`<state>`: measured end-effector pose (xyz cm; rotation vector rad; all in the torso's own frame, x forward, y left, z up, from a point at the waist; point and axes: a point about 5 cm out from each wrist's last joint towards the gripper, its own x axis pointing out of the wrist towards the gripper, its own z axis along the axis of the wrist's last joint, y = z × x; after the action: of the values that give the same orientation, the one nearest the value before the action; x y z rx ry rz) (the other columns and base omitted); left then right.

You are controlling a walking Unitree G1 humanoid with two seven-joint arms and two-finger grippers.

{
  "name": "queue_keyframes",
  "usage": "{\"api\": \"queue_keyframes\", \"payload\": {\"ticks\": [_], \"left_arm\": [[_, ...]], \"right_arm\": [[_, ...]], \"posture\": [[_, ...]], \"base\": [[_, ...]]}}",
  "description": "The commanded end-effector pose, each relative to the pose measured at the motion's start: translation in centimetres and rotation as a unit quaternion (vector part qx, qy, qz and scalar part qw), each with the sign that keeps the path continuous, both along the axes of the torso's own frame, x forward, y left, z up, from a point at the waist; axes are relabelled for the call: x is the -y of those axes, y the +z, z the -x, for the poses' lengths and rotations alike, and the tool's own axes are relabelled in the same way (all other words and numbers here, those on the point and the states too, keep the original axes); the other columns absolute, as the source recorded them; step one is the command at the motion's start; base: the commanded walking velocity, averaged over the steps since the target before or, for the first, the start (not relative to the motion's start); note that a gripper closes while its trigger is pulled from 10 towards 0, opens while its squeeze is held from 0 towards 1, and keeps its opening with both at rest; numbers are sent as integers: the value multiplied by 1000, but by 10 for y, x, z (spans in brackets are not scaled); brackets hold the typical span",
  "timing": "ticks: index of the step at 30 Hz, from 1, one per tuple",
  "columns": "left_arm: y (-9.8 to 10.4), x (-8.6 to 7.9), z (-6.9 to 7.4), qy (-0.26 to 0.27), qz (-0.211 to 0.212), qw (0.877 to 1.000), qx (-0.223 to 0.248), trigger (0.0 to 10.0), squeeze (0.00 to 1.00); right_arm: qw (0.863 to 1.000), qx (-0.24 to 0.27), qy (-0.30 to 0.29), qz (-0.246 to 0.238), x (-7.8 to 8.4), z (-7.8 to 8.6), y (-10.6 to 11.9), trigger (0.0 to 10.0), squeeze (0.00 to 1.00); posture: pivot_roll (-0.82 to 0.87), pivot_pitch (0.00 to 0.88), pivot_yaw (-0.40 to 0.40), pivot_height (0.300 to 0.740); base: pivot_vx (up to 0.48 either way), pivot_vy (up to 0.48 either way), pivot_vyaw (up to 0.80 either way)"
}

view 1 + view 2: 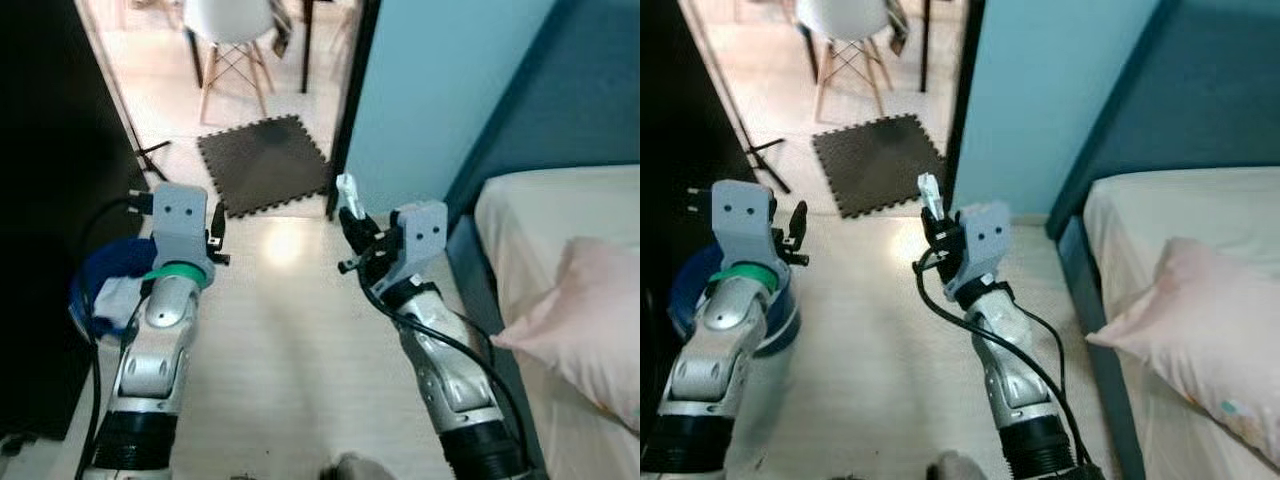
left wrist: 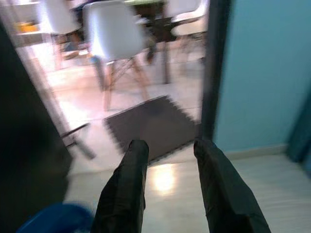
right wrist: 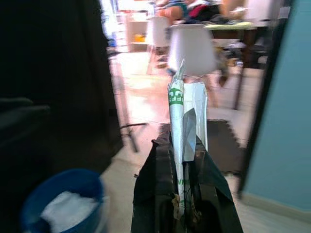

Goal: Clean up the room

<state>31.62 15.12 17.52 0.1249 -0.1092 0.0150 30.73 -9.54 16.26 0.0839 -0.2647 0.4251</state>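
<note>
Right gripper point(image 1: 932, 232) raised mid-air over the pale floor point(image 1: 290, 340), fingers clamped tight on a flattened white wrapper with green print point(image 3: 183, 116); the wrapper sticks up past the fingertips, also visible at point(image 1: 930, 195). Left gripper point(image 2: 167, 150) raised too, fingers apart with a clear gap, nothing between them. Blue bin point(image 1: 100, 275) sits on the floor just outside and below the left gripper, against the dark wall; well to the left of the right gripper. Inside the bin: white crumpled paper or cloth point(image 3: 63, 206), exact kind unclear. Ahead of both grippers, a dark foam mat point(image 1: 265, 160) lies at the doorway, white chair point(image 1: 230, 30) beyond it. To the right of the right gripper: light blue wall point(image 1: 440, 90), then bed point(image 1: 1180, 215) with a pink pillow point(image 1: 1200, 320) on it.
</note>
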Motion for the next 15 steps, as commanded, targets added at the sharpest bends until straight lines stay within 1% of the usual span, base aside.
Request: {"api": "queue_keyframes", "payload": {"ticks": [1,3,15], "left_arm": [[-3,4,1,-8,-3,1000,-6,10000,0],[-3,4,1,-7,-3,1000,-6,10000,0],[-3,4,1,-4,-2,1000,-6,10000,0]], "right_arm": [[1000,-4,0,-1,2,1,-2,10000,0],[1000,-3,5,0,2,1,-2,10000,0],[1000,-1,15,0,-2,1,-2,10000,0]], "posture": [[-90,28,14,735],[-90,27,14,735],[-84,27,12,735]], "base": [[442,0,0],[439,0,463],[419,0,776]]}}
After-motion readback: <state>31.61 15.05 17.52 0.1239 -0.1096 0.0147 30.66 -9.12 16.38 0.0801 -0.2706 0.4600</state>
